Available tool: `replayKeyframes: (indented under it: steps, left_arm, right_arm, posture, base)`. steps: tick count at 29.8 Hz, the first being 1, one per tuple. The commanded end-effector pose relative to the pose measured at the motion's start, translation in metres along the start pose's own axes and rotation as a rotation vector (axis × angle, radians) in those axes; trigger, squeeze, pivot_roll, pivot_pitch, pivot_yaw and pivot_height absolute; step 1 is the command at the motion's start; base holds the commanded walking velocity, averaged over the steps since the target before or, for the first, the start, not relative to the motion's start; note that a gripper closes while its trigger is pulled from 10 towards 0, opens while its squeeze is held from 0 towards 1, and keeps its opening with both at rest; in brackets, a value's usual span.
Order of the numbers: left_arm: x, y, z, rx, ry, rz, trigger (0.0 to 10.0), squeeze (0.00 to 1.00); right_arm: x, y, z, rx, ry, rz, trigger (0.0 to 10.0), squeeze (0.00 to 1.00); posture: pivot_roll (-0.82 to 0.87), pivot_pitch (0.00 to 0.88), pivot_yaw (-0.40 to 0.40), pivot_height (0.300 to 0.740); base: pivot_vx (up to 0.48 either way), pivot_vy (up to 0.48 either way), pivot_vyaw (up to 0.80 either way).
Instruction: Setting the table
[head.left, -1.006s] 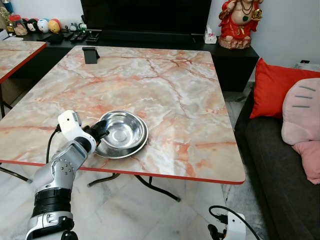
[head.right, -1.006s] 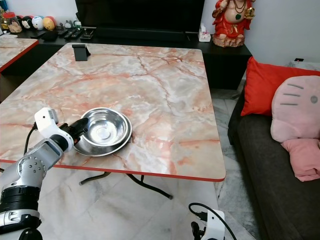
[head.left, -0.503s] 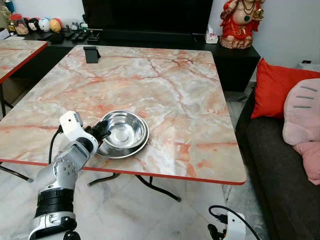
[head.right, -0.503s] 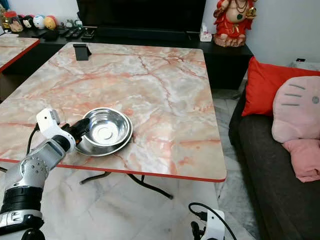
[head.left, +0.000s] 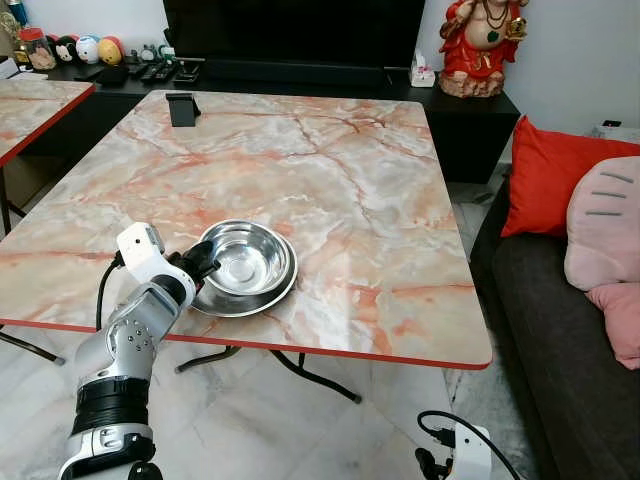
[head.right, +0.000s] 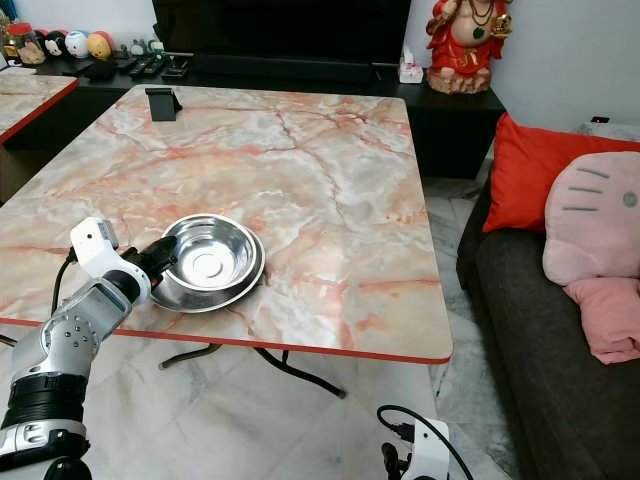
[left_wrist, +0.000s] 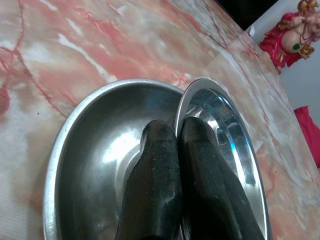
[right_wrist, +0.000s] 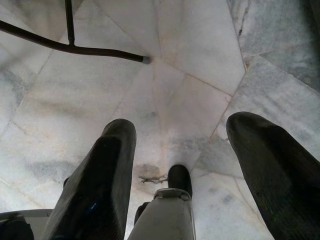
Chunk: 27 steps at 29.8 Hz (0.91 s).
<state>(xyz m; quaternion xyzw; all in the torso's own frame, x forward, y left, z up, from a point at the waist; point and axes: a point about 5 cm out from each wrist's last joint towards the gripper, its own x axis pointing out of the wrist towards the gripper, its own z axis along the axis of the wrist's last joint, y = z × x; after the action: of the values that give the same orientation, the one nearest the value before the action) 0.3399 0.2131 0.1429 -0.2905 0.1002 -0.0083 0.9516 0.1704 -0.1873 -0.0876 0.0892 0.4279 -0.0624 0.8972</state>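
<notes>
**Left gripper clamped on bowl rim at table's near-left edge**

The pink-veined marble table with red edging lies under two round stainless steel bowls, nested, mouths upward; being round, they have no long axis. They are near the front edge, toward 7 o'clock. The left gripper pinches the upper bowl's rim at 9 o'clock, one finger inside. The right gripper hangs spread over floor tiles.

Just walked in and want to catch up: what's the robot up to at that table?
The left gripper is pinched shut on the rim of the upper of two nested steel bowls, near the front left edge of the marble table. The lower bowl rests on the tabletop. The right gripper hangs open over the floor.
</notes>
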Motion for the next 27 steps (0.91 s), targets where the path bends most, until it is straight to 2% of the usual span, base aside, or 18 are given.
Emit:
replayKeyframes:
  steps: [1,2,3,4,5,6,7,9,10,11,12,17,22,24,25,27]
  left_arm:
    - [0.0016,0.0010,0.0010,0.006,-0.006,0.017,10.0,0.00]
    - [0.0016,0.0010,0.0010,0.006,-0.007,0.017,10.0,0.66]
    - [0.0016,0.0010,0.0010,0.006,-0.007,0.017,10.0,0.88]
    - [0.0016,0.0010,0.0010,0.006,-0.007,0.017,10.0,0.88]
    - [0.0016,0.0014,0.0011,0.009,-0.008,0.020,10.0,0.96]
    - [0.0015,0.0017,0.0010,0.011,-0.007,0.023,10.0,0.91]
    - [0.0015,0.0017,0.0010,0.011,-0.007,0.023,10.0,0.91]
    - [0.0015,0.0022,0.0006,0.012,-0.004,0.027,10.0,0.84]
    - [0.0015,0.0022,0.0005,0.012,-0.004,0.028,10.0,0.77]
    - [0.0015,0.0023,0.0006,0.015,-0.004,0.029,10.0,0.26]
    - [0.0015,0.0027,0.0008,0.019,-0.005,0.031,10.0,0.00]
    - [0.0016,0.0030,0.0010,0.022,-0.006,0.035,10.0,0.00]
    - [0.0012,0.0038,0.0004,0.078,0.017,0.028,10.0,0.00]
    - [0.0009,0.0046,0.0011,0.107,0.016,0.029,10.0,0.00]
    - [0.0003,0.0051,0.0009,0.164,0.019,0.028,10.0,0.00]
    - [-0.0001,0.0051,0.0002,0.210,0.022,0.024,10.0,0.00]
  right_arm:
    - [0.0002,-0.0001,0.0005,0.000,0.001,-0.001,10.0,0.00]
    - [0.0002,-0.0001,0.0004,0.001,0.001,-0.002,10.0,0.00]
    - [0.0002,-0.0001,0.0004,0.000,0.001,-0.001,10.0,0.00]
    - [0.0002,-0.0001,0.0004,0.000,0.001,-0.001,10.0,0.00]
    - [0.0002,-0.0001,0.0005,-0.001,0.001,-0.001,10.0,0.00]
    - [0.0002,0.0000,0.0004,0.000,0.002,0.000,10.0,0.00]
    - [0.0002,0.0000,0.0004,0.000,0.002,0.000,10.0,0.00]
    - [0.0002,0.0001,0.0004,0.000,0.002,0.000,10.0,0.00]
    - [0.0002,0.0001,0.0004,0.000,0.002,0.000,10.0,0.00]
    - [0.0002,0.0001,0.0003,0.000,0.002,0.000,10.0,0.00]
    - [0.0002,0.0001,0.0003,0.000,0.002,0.000,10.0,0.00]
    - [0.0002,0.0002,0.0003,0.000,0.003,0.001,10.0,0.00]
    - [0.0003,0.0003,0.0006,0.000,0.004,0.003,10.0,0.00]
    - [0.0003,0.0004,0.0006,0.000,0.004,0.004,10.0,0.00]
    - [0.0004,0.0004,0.0005,0.000,0.005,0.004,10.0,0.00]
    - [0.0004,0.0005,0.0006,-0.002,0.005,0.005,10.0,0.00]
  posture:
    - [0.01,0.000,-0.006,0.740]
    - [0.01,0.000,-0.006,0.740]
    - [0.01,0.000,-0.006,0.740]
    - [0.01,0.000,-0.006,0.740]
    - [0.01,0.000,-0.006,0.740]
    - [0.01,0.000,-0.006,0.740]
    - [0.01,0.000,-0.006,0.740]
    - [0.01,0.000,-0.006,0.740]
    - [0.01,0.000,-0.006,0.740]
    - [0.01,0.000,-0.006,0.740]
    - [0.01,0.000,-0.007,0.740]
    - [0.01,0.000,-0.007,0.740]
    - [0.02,0.000,-0.006,0.740]
    - [0.02,0.000,-0.006,0.740]
    - [0.02,0.000,-0.006,0.740]
    - [0.02,0.000,-0.008,0.740]
  base:
    - [0.000,0.000,0.00]
    - [0.000,0.000,0.00]
    - [0.000,0.000,0.00]
    - [0.000,0.000,0.00]
    - [0.000,0.000,0.00]
    - [0.000,0.000,0.00]
    - [0.000,0.000,0.00]
    - [0.000,0.000,0.00]
    - [0.000,0.000,0.00]
    - [0.000,0.000,0.00]
    - [0.000,0.000,0.00]
    - [0.000,0.000,0.00]
    - [0.000,0.000,0.00]
    - [0.000,0.000,0.00]
    - [0.000,0.000,0.00]
    - [0.000,0.000,0.00]
